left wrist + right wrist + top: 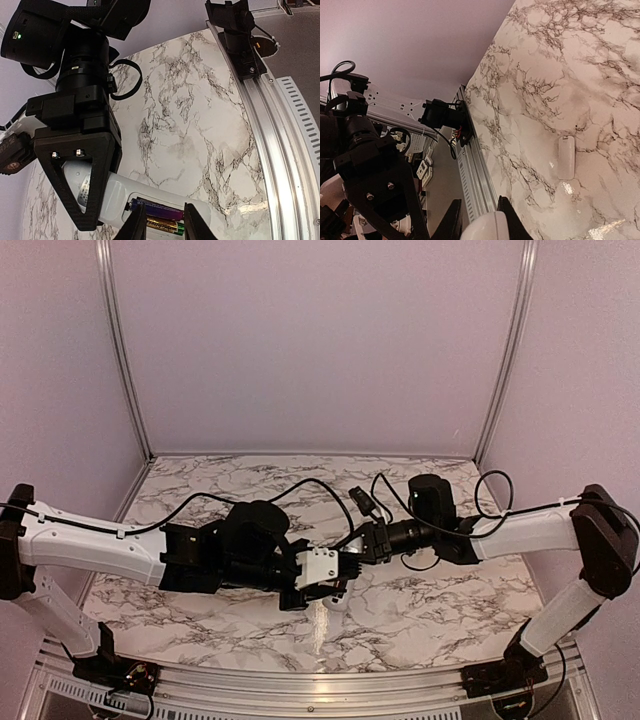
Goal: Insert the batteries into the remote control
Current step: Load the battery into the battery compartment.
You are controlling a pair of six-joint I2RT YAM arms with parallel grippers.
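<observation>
Right gripper [480, 223] pinches the remote control [118, 193] by one end; left gripper [165, 220] jaws straddle its seated batteries [156, 208], whether clamped I cannot tell.

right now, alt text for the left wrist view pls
A white remote control shows its open battery bay with two batteries inside, the left tool straddling them. The right tool grips the remote's other end above a marble table.

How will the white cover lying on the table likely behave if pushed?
The cover looks thin and flat, so probably light and apt to slide, not roll. The table shines, so it may skid easily. Lying flat, it may resist pinching.
</observation>
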